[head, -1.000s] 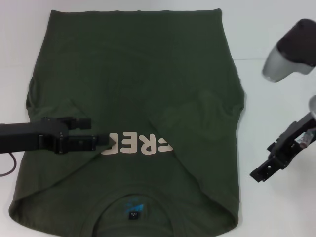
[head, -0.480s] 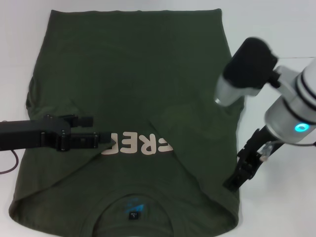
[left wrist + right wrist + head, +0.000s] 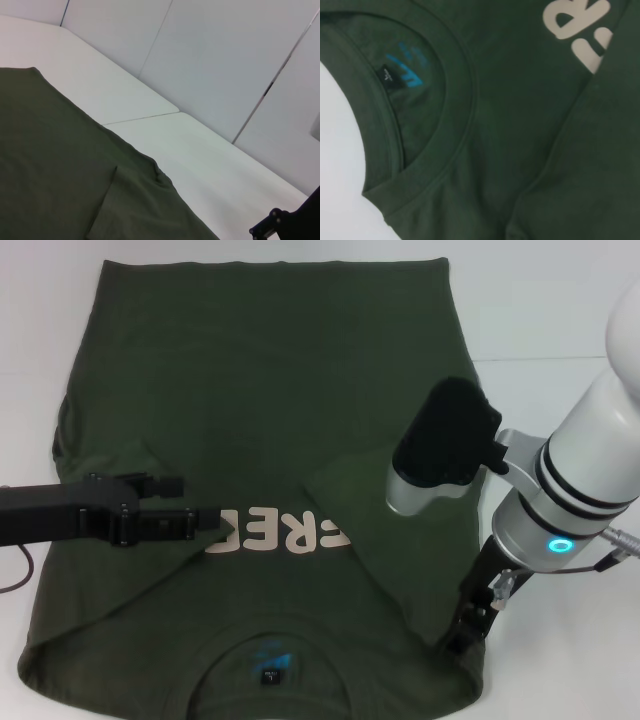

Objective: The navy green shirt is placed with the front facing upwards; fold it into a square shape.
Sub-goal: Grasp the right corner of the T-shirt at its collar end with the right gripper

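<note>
White tabletop (image 3: 560, 300), olive T-shirt (image 3: 270, 370) spread centre frame, sleeves folded inward. Left gripper (image 3: 215, 524): wide open, above the left fold. Right gripper (image 3: 470, 625): lower right shoulder, opening cannot be told. Risk: uneven pulls skewing folds
</note>
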Available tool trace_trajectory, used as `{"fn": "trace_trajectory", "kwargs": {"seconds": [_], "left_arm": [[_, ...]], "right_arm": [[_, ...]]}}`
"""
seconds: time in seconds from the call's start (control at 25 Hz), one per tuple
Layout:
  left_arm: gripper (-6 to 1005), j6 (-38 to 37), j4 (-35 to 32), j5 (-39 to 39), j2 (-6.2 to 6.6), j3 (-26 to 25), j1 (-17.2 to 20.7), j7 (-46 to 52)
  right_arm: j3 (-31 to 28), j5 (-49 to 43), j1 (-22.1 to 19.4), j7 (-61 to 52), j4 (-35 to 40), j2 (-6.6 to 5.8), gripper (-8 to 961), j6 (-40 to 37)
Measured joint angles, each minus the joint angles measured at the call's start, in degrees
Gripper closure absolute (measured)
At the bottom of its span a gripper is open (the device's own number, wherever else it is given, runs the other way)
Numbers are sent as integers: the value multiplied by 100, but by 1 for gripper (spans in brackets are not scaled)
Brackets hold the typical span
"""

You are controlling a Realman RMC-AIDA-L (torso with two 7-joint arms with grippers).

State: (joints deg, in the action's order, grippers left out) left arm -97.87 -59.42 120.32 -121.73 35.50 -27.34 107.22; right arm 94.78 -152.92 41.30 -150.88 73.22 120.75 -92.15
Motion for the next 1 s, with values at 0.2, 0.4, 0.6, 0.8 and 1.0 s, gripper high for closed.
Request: {"fn": "trace_trajectory", "kwargs": {"seconds": [0.2,0.4,0.6,0.8,1.0], "left_arm": [[70,5,0,0,0,0,0,0],[70,5,0,0,2,0,1,0],[70,5,0,0,7,1,0,0],[71,5,0,0,9,1,1,0],[71,11,1,0,9,1,-3,0]], "right_arm": [[107,202,4,-4,-110,2,104,70],[219,239,28,-52,-230,-1,161,171],[427,220,28,-98,-234,-5,206,275],[566,174,37,-161,-260,-7,205,364],[575,174,111,-168,-414,-9,206,405]]}}
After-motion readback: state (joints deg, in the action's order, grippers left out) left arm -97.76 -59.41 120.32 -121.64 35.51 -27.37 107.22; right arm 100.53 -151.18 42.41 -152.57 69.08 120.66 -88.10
